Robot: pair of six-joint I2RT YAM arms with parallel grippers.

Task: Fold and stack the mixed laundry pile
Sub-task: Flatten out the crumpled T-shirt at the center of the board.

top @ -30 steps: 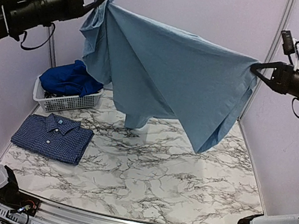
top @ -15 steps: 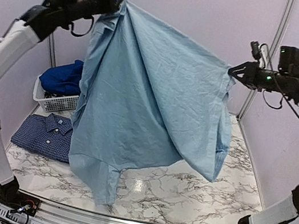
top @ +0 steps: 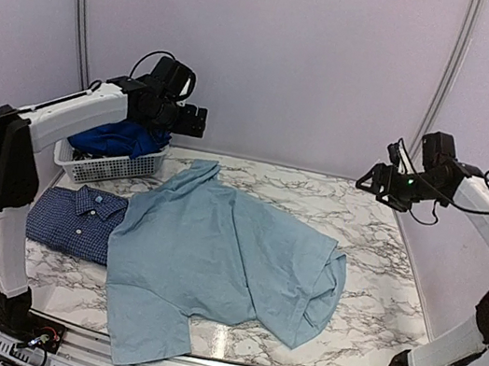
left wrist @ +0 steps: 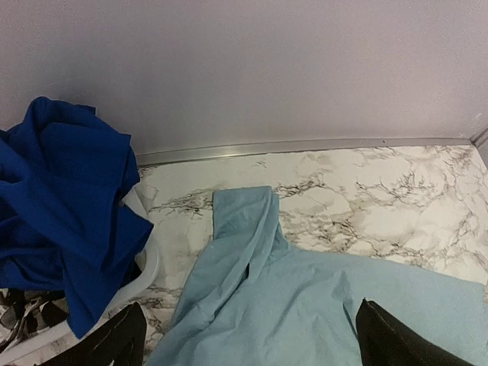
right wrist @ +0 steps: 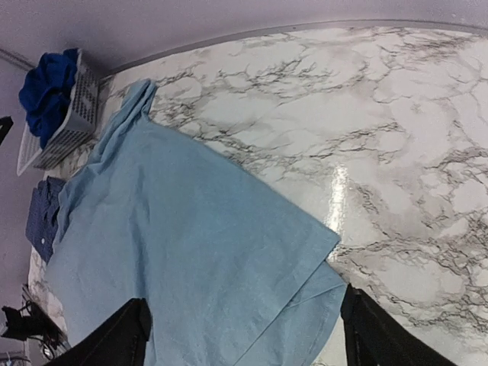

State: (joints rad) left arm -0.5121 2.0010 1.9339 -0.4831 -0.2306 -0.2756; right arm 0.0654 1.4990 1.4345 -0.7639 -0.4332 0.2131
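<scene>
The pale blue T-shirt (top: 221, 264) lies spread on the counter (top: 382, 264), down between the left tool (top: 195, 122) and the right tool (top: 367, 178), likely laid flat for folding. Both tools are open wide and hold nothing. The shirt's side under the right tool is bunched.

One tee (top: 222, 255), one checked shirt (top: 72, 219), one blue heap (top: 120, 137), one basket (top: 110, 169)

T-shirt (top: 221, 264) now down on table (top: 383, 255)

- Pale blue T-shirt (top: 221, 264) covers the right side of the navy checked shirt (top: 72, 219).
- Left arm (top: 77, 111) screens part of the royal blue clothes (top: 124, 138) in the basket (top: 114, 170).
- Wrist views crop left claw (left wrist: 248, 343) and right claw (right wrist: 244, 335) at the bottom edge.
</scene>
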